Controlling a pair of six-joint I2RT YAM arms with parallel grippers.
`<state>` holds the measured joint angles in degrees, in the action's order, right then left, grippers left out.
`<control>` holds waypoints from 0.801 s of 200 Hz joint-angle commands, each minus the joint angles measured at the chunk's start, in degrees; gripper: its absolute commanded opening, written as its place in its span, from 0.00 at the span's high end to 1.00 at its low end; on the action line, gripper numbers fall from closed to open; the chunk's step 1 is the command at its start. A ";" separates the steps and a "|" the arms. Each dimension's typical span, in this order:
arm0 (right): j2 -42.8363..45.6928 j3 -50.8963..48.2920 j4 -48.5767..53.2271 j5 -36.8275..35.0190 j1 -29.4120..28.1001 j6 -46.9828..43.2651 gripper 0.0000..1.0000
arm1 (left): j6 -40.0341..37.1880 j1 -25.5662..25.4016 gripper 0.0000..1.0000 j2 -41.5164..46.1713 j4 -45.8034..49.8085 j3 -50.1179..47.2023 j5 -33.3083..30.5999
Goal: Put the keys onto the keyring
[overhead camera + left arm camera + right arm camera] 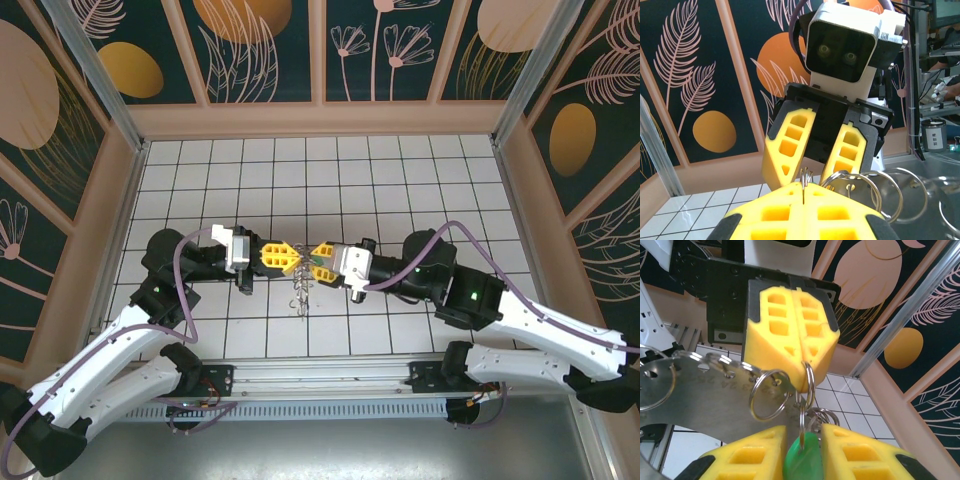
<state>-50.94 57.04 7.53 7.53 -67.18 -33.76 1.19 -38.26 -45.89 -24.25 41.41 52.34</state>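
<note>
Left gripper [804, 187]: yellow fingers pressed together on thin silvery split ring [808, 381], presumably steadied for threading. Right gripper [803, 434]: fingers parted around green-headed silvery keys [801, 460]; clamping cannot be told. Flat grey perforated keyring band [695, 395] noted at 6 o'clock of pinch.

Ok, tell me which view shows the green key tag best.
Right wrist: the green key tag sits large and close between the right gripper's fingers. Top external reduces it to a tiny green speck at mid-table; left wrist catches the silvery rings nearby.
</note>
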 commanded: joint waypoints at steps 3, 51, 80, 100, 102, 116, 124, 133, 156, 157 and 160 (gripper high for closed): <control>1.45 -0.78 -1.59 -1.47 0.17 1.43 0.76 | 0.22 -0.23 1.00 0.63 -3.92 1.55 1.03; 0.01 -0.28 -2.21 -1.85 0.17 0.48 0.86 | 0.24 -0.17 1.00 0.89 -3.44 1.75 0.96; -0.25 -0.12 -1.45 -2.86 0.12 0.10 0.99 | 0.45 -0.21 1.00 1.04 -4.13 1.59 0.77; -0.21 -0.21 -1.51 -3.81 0.03 -1.26 1.00 | 1.66 -0.18 1.00 1.06 -6.49 1.01 -0.19; -0.21 -0.29 -1.56 -4.09 -0.04 -1.49 1.00 | 1.83 -0.22 1.00 1.06 -6.81 0.93 -0.21; 0.04 -1.31 -3.05 -7.91 -1.59 -3.79 1.00 | 2.45 -0.19 1.00 0.98 -8.23 0.64 -0.69; 0.06 -2.06 -4.22 -10.55 -3.01 -5.36 1.00 | 2.68 -0.18 1.00 0.98 -8.57 0.55 -0.85; -0.16 -2.66 -5.09 -12.36 -4.19 -6.70 1.00 | 2.85 -0.15 1.00 1.02 -8.84 0.35 -1.30; -1.58 -3.15 -6.14 -14.30 -6.15 -8.76 1.00 | 3.34 -0.22 1.00 0.98 -9.51 0.08 -1.71; -1.60 -3.20 -6.22 -14.39 -6.27 -8.86 1.00 | 3.31 -0.23 1.00 0.98 -9.51 0.08 -1.71; -1.70 -3.32 -6.48 -14.57 -6.48 -9.12 1.00 | 3.35 -0.22 1.00 0.91 -9.50 0.16 -1.78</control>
<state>-51.00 55.42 2.83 -2.50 -71.59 -38.87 3.05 -38.26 -45.87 -27.24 41.23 51.90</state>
